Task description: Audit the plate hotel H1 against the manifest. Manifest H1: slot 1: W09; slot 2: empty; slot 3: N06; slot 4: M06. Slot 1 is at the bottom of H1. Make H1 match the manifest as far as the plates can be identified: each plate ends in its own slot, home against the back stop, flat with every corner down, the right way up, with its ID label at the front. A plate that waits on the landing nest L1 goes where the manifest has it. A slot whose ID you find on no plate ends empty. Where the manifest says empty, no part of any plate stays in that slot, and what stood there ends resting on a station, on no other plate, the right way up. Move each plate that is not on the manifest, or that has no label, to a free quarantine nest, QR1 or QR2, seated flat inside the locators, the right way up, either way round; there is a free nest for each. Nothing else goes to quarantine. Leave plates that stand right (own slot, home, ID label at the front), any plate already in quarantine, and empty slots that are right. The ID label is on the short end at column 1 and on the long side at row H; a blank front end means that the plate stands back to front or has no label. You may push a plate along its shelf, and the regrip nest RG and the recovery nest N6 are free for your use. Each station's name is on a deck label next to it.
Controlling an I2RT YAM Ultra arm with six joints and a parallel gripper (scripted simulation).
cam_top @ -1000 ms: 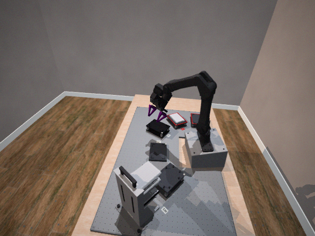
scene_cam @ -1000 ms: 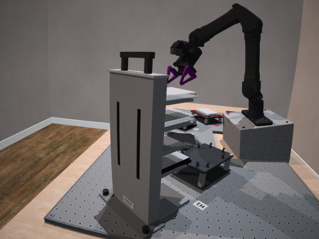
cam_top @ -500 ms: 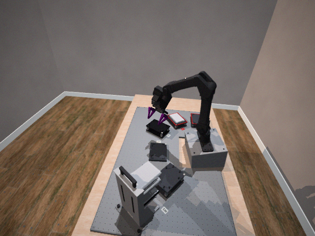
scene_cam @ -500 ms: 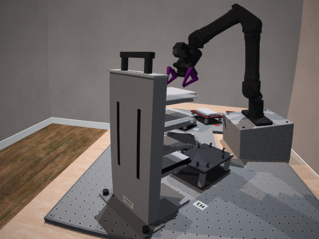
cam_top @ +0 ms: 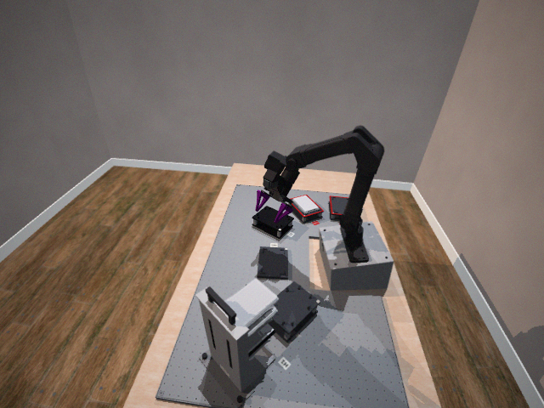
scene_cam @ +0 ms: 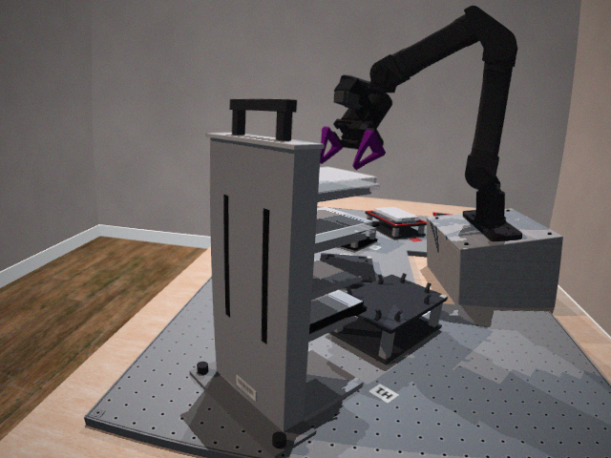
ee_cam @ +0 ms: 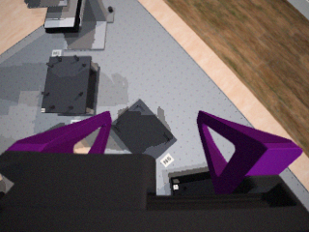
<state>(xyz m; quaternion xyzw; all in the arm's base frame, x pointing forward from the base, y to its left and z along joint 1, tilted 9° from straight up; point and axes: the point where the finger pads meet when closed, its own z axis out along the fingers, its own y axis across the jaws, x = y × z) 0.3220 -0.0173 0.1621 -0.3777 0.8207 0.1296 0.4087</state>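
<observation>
The plate hotel H1 [cam_top: 228, 333] [scene_cam: 261, 276] [ee_cam: 63, 16] stands at the near end of the deck. A light plate [cam_top: 251, 300] [scene_cam: 345, 178] juts from its top slot. Further plates show in lower slots [scene_cam: 340, 229] [scene_cam: 335, 307]; no labels are readable. The landing nest [cam_top: 295, 307] [scene_cam: 394, 298] [ee_cam: 68, 84] in front of it is bare. My gripper [cam_top: 269, 214] [scene_cam: 340, 162] [ee_cam: 154, 115] is open and empty. It hangs above a black plate [cam_top: 269, 223] [ee_cam: 193, 183] that rests on a raised nest at the far end.
Two red-edged quarantine nests lie at the far right: one [cam_top: 306, 206] [scene_cam: 397, 214] holds a white plate, the other [cam_top: 336, 205] is half hidden by the arm. A flat dark nest [cam_top: 273, 262] [ee_cam: 140, 128] lies mid-deck. The arm's grey pedestal [cam_top: 355, 263] [scene_cam: 493, 266] stands to the right.
</observation>
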